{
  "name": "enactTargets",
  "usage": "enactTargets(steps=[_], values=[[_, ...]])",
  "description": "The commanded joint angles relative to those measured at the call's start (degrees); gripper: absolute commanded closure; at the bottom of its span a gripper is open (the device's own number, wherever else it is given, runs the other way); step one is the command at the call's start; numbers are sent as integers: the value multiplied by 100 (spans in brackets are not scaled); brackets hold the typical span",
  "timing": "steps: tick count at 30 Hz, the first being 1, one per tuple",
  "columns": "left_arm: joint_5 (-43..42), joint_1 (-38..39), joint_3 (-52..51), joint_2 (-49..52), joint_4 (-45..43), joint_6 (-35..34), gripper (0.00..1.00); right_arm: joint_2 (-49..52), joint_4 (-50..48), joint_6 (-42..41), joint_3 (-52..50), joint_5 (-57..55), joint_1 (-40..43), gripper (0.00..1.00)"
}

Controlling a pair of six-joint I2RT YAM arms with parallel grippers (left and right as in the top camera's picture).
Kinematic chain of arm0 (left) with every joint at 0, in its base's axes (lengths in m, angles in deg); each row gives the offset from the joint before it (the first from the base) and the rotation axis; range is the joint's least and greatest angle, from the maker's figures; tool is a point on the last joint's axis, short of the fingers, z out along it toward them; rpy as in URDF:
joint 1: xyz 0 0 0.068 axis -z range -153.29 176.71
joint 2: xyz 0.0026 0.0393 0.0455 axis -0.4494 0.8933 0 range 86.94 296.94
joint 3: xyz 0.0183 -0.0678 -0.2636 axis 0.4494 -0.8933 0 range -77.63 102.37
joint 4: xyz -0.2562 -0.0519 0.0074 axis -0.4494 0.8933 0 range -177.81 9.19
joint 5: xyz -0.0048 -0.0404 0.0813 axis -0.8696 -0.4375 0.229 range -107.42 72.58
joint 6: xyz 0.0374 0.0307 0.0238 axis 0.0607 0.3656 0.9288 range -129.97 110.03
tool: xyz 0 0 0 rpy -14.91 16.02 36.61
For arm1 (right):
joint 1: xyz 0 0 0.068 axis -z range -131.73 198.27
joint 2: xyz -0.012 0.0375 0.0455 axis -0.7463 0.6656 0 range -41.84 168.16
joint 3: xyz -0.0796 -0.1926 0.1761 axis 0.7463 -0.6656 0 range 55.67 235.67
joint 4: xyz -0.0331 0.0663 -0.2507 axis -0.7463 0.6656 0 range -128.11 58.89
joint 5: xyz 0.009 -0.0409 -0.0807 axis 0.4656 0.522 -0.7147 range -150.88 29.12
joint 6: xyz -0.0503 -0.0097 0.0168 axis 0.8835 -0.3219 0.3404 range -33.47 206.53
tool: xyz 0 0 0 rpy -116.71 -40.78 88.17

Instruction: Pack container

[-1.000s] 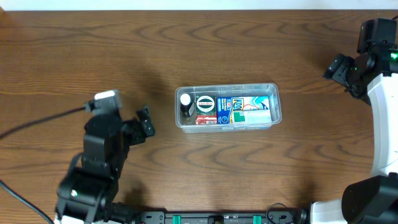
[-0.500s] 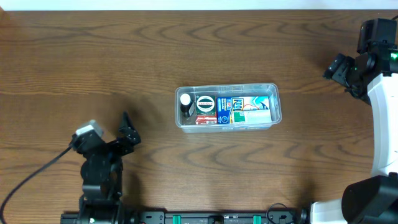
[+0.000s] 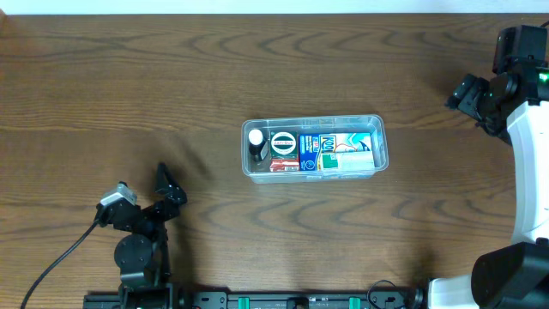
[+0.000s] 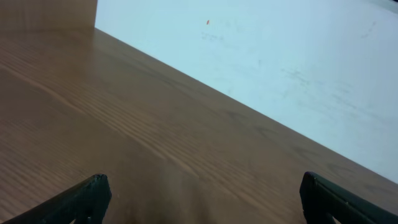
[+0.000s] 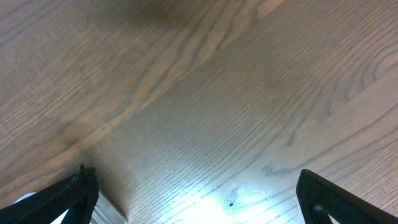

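A dark brown wood-grain table is spread across the whole overhead view. The black left arm is folded low at the near left edge, and the white right arm is raised along the far right. The left jaws are spread wide over bare wood and nothing is held; the right jaws are likewise fully parted and empty. The container, a clear, shallow, round-cornered plastic tub with a rolled rim, is set at the middle of the table, well apart from both arms. Inside it are seen a white-and-green packet, a blue packet, a round green-and-white lid and a small white-capped bottle.
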Motion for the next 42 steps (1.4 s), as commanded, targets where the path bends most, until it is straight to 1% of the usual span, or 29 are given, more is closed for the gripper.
enactTargets(steps=[1, 7, 12, 17, 42], values=[[-101, -37, -177, -197, -37, 101, 2, 7, 7, 24, 22, -59, 0, 1], [-101, -37, -190, -433, 647, 302, 2, 7, 9, 24, 22, -59, 0, 1], [-114, -37, -190, -566, 640, 555, 2, 7, 7, 24, 22, -59, 0, 1], [-227, -37, -190, -566, 640, 546, 2, 7, 7, 24, 22, -59, 0, 1], [-227, -33, -190, -503, 636, 549, 2, 7, 7, 24, 22, -59, 0, 1]])
